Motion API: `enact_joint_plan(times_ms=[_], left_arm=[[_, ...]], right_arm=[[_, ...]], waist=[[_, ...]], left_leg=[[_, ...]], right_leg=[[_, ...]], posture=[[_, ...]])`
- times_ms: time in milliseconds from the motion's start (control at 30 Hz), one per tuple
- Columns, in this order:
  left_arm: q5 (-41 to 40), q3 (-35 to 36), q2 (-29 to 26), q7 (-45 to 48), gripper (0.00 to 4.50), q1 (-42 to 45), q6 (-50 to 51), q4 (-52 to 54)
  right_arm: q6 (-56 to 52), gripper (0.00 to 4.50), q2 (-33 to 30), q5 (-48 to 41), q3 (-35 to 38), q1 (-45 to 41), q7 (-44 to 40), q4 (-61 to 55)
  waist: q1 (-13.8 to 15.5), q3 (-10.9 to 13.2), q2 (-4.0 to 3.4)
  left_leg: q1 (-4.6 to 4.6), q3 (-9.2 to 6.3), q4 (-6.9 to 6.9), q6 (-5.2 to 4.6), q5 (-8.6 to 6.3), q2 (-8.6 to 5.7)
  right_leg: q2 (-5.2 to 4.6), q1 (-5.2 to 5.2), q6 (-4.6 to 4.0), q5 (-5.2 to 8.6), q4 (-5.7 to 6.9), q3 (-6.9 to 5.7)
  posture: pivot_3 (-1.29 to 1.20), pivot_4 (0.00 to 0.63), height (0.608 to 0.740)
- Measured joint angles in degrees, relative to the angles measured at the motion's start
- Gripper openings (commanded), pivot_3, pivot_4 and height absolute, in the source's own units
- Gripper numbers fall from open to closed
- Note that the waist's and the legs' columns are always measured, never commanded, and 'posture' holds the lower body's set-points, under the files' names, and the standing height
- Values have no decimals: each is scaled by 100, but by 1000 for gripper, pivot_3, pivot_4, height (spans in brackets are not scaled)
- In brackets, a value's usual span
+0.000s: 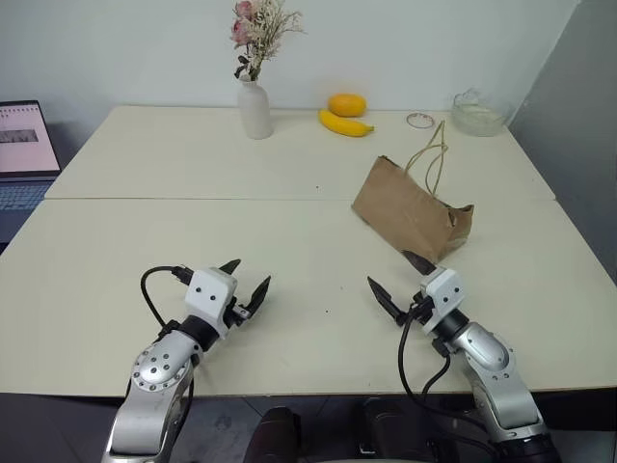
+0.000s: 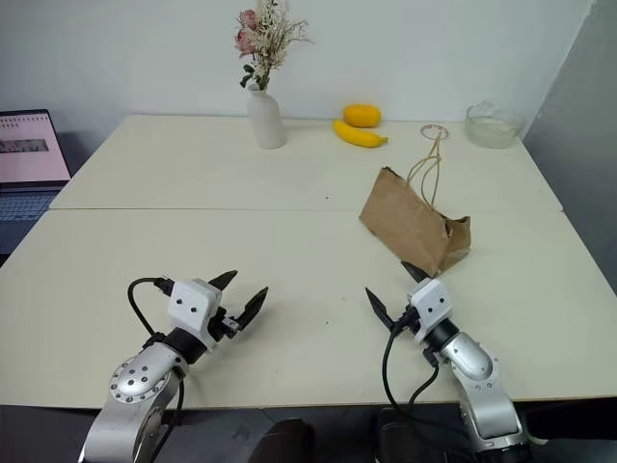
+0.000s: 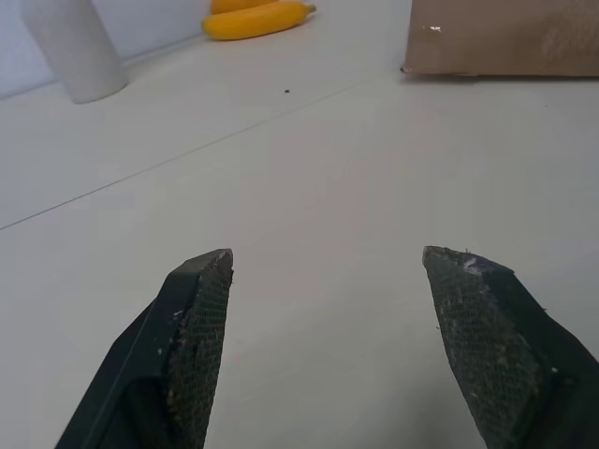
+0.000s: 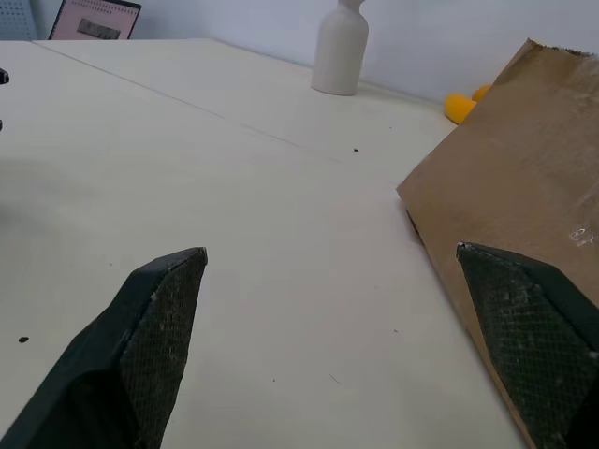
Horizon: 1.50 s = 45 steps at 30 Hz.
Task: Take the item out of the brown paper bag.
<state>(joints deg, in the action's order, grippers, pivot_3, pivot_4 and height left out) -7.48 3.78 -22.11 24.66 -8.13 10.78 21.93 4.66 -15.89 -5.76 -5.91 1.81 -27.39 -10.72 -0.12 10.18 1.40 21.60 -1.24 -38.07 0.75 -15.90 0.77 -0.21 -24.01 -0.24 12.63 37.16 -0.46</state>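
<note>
The brown paper bag (image 1: 413, 209) lies on its side on the right half of the table, its pale cord handles (image 1: 434, 159) trailing toward the back. It also shows in the right wrist view (image 4: 519, 178) and the left wrist view (image 3: 505, 37). The item is in plain view. My right gripper (image 1: 402, 279) stands open just in front of the bag, one finger close to the bag's near corner, nothing between its fingers. My left gripper (image 1: 249, 281) is open over bare table at the front left, well apart from the bag.
At the back of the table (image 1: 193, 241) stand a white vase (image 1: 254, 108) with dried flowers, a banana (image 1: 344, 123), an orange fruit (image 1: 347, 104) and a glass bowl (image 1: 479, 113). A laptop (image 1: 24, 154) sits off the left edge.
</note>
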Motion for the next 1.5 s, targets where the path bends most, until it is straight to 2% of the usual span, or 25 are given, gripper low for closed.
enact_joint_plan(times_ms=[467, 633, 800, 1033, 1233, 1300, 1500], left_arm=[[-9, -196, -58, 239, 3397, -23, -21, 50], [-80, -239, -392, 534, 3397, -22, 229, 246], [-620, -218, -685, 962, 3397, 321, 713, 596], [-1887, 40, -964, 1539, 3397, 1892, 1727, 539], [-2517, 67, -1384, 2036, 3397, 2746, 2251, 448], [-2519, 43, -1466, 2165, 3397, 2845, 2254, 387], [-2417, -126, -1462, 2245, 3397, 3105, 2153, 146]], right_arm=[[5, 4500, -7, 16, 3, 20, 10, 0], [-48, 4500, 10, 9, 8, 4, 51, -6], [-205, 4500, 2, -5, 30, -50, 132, -220], [-1288, 4500, 4, -395, 379, -430, 444, -1510], [-2859, 4500, -594, -930, 1021, -971, 628, -2461], [-3524, 4500, -872, -934, 1184, -1271, 779, -2477], [-4910, 4500, -915, -899, 1260, -2448, 1275, -1764]], waist=[[0, 0, 0], [-2, 0, 0], [-1, 0, 0], [-4, 1, 1], [-16, 2, 2], [-15, 2, 2], [-25, 3, 2]], left_leg=[[0, 0, 0, 0, 0, 0], [1, -1, 0, 0, 0, 1], [2, -1, 0, 0, 0, -1], [12, -6, -2, 1, 1, -4], [14, -4, -1, 1, 1, -5], [13, -5, -2, 2, 1, -6], [13, -1, -1, 1, 2, -8]], right_leg=[[0, 0, 0, 0, 0, 0], [1, -1, -9, 6, 0, -1], [1, -1, -23, 13, 1, -2], [6, -4, 3, -1, -4, -6], [6, -6, 3, -1, -5, -3], [6, -6, 3, -1, -2, -5], [13, -8, 1, -1, 1, -2]], posture=[[0, 150, 740], [0, 150, 740], [0, 150, 740], [0, 150, 740], [0, 150, 740], [0, 150, 740], [0, 150, 740]])
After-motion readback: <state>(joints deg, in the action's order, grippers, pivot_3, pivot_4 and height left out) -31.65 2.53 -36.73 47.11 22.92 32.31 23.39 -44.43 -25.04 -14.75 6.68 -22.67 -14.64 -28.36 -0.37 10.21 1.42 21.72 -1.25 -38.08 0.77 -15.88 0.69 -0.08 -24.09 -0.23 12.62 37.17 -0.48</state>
